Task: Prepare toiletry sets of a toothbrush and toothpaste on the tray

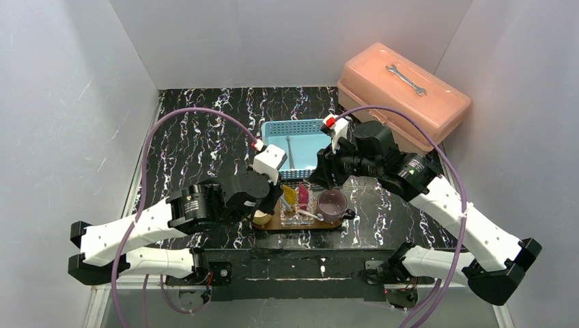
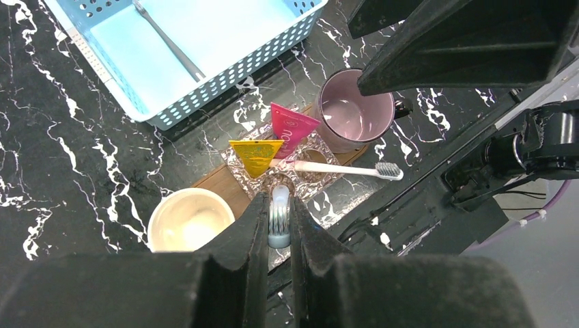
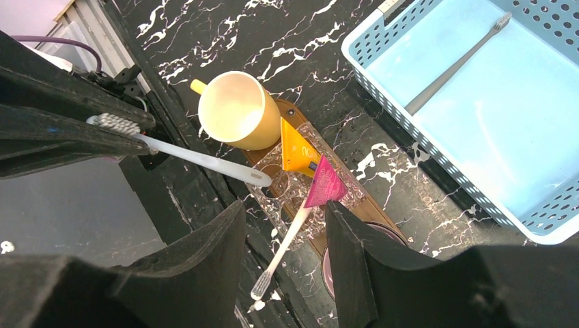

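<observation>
1. Your left gripper (image 2: 278, 205) had its jaws pressed together on the held toothbrush (image 3: 184, 154), pinching it near the bristle head.
2. The brush's long axis ran from the jaws downward. The head was up by the jaws, and the handle tip pointed at the near end of the clear container (image 2: 314, 181) on the tray (image 2: 215, 183).
3. In the left wrist view you looked almost straight down the handle. The yellow cup (image 2: 164, 205) sat just left of that line on the tray's end, and the purple mug (image 2: 324, 96) stood well off to the right.
4. The yellow toothpaste (image 2: 256, 156) and the pink toothpaste (image 2: 290, 126) stood in the container, just beyond the handle tip.
5. A second toothbrush (image 2: 341, 167) lay across the container, its bristles pointing past the tray's edge.
6. Your right gripper (image 3: 285, 208) hovered above the container with its jaws spread and holding nothing. That second brush lay below the gap between them.
7. A grey toothbrush (image 3: 450, 68) lay in the blue basket (image 3: 410, 116) behind the tray, apart from both arms.
8. The left arm appeared to be the one to set its brush down, and the tip likely needed to go down into the container.
</observation>
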Available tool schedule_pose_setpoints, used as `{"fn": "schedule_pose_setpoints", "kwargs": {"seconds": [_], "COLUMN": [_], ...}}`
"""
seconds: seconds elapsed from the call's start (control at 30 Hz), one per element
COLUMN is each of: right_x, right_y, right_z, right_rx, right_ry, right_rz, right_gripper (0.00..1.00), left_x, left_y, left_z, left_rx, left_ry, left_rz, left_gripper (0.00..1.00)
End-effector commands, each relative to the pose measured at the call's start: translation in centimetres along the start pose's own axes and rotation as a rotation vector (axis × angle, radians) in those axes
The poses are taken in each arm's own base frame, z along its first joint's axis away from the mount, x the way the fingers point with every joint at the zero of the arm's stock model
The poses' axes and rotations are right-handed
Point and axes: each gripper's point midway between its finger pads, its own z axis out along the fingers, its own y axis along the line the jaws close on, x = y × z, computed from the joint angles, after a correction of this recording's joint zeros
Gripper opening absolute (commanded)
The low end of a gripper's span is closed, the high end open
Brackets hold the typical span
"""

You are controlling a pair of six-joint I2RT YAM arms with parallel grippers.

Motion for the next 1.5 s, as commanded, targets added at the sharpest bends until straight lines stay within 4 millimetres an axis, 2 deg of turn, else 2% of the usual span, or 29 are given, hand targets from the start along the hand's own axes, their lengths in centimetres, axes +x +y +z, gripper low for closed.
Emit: {"fn": "schedule_pose_setpoints", "kwargs": {"seconds": [0.0,0.57,0.97,1.47], "right_x": [-1.4,-0.6,0.0,0.5], "right_y": [0.2,-0.2,-0.4,-0.7], "right_z": [-0.1,0.3,0.8,1.0], "right_rx": [-0.009,0.004,0.007,0.018], "right_ry": [-0.060,-0.043,-0.036,-0.028], "right_rz": [-0.019,-0.005,0.002,0.010], "right_gripper": [0.54,0.55,0.56,0.57], "left_x": [0.0,3.0,4.5,5.6], "left_y": [-0.1,-0.6,-0.1,0.5], "left_z": [0.9,3.4,4.9,6.1], "left_rx": [-0.022,-0.034,-0.076,-0.115], "left_ry": [-0.025,0.014,0.014,-0.008], "left_rz": [-0.009,0.000,-0.003,-0.027], "left_gripper": [0.00,0.00,0.00,0.00]}}
